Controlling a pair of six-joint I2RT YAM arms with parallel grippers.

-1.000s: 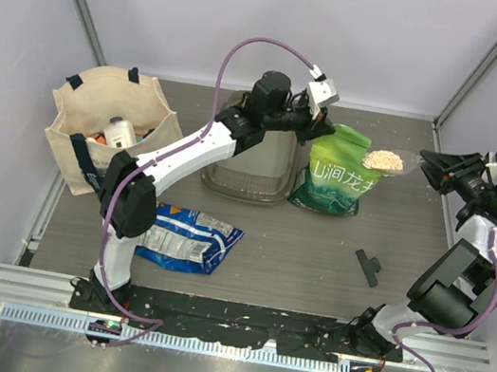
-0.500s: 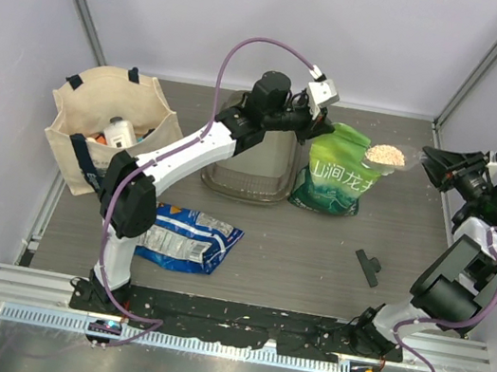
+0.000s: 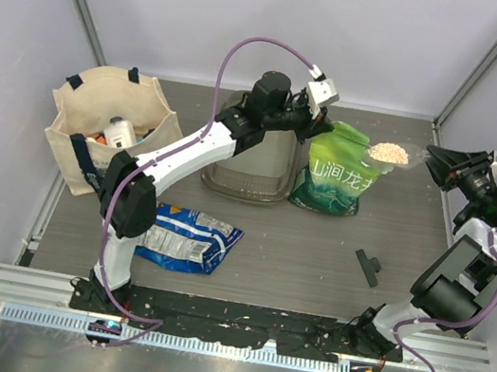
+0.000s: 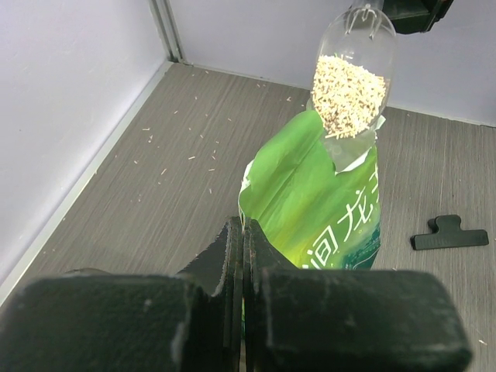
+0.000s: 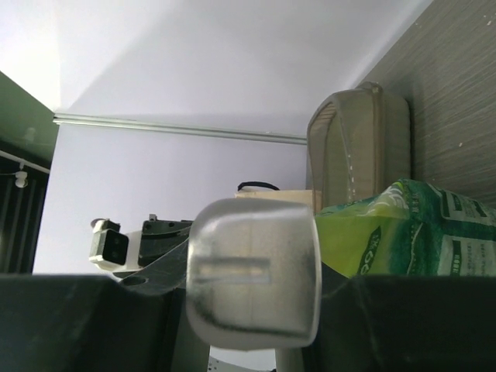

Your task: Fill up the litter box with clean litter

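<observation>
"Top external view: where does the litter box [image 3: 275, 173] sit?"

"On the table [image 3: 313, 255], toward the far wall, partly under the left arm's forearm. The green bag [image 3: 332, 177] stands just to its right, touching or nearly so."

"And the clean litter [image 3: 389, 153]?"

"A tan heap lies in a clear scoop [image 3: 396, 155], held in the air over the bag's upper right corner, off to the right of the box. The left wrist view shows the grains [image 4: 349, 93] piled in the scoop's bowl [image 4: 353, 70], above the bag's open mouth [image 4: 310, 201]."

"Who has the scoop?"

"The right gripper [image 3: 435, 164]. Its fingers are clamped on the handle; the right wrist view shows that handle [image 5: 252, 279] close up, with the box [image 5: 360, 147] and the bag [image 5: 403, 232] beyond."

"And the left gripper [image 3: 321, 127]?"

"Closed tight, pinching the top edge of the bag. In its own wrist view the jaws [image 4: 244, 232] meet with the green film caught at their tips."

"Anything else on the table?"

"A beige tote bag [image 3: 96, 121] at far left, a blue packet [image 3: 192, 234] lying flat in front of it, and a black clip [image 3: 367, 267] near the right arm."
</observation>
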